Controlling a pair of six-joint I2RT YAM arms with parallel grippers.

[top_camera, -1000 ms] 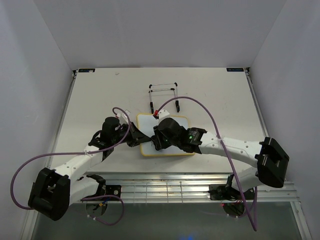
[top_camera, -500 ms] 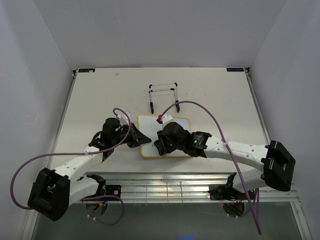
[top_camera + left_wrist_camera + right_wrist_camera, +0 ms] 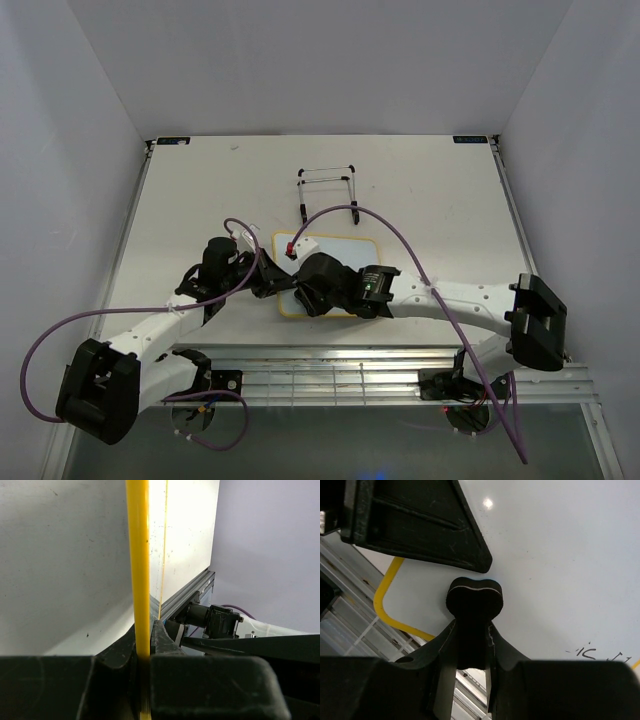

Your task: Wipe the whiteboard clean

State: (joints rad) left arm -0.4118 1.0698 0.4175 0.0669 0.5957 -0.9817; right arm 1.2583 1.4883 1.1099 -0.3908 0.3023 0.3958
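1. Right wrist view: my right jaws are clamped on the eraser, which sits on the whiteboard; leftover ink is at 4 o'clock from it.
2. Left jaws pinch the yellow frame; board lies flat on the bench.

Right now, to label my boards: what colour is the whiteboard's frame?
Yellow; the whiteboard frame shows best in the left wrist view.

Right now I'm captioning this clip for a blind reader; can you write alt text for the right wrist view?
The right gripper is shut on a small black eraser held against the whiteboard near its yellow-framed corner. A few black marks show at lower right; a black wedge-shaped part juts in from upper left.
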